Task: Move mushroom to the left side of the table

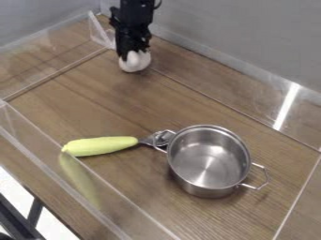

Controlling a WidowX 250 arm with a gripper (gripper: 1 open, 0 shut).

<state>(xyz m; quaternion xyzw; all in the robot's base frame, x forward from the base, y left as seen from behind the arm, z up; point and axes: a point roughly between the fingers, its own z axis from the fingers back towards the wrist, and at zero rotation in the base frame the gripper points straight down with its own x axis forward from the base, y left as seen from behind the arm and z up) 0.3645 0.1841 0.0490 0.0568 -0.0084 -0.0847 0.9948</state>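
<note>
One gripper [130,52], jaws clamped on mushroom [133,62], above table [189,98]

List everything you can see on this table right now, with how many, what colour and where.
mushroom: one, cream-white, far end of the table by the back wall, between the end effector's fingers; cap visible
spoon: one, yellow-green handle, near side, its metal end touching the pot
pot: one, silver steel, near right, upright, with nothing inside
table: one, brown wood grain, edged by low clear walls
end effector: one, black, pointing down at the far end, shut on the mushroom
</note>
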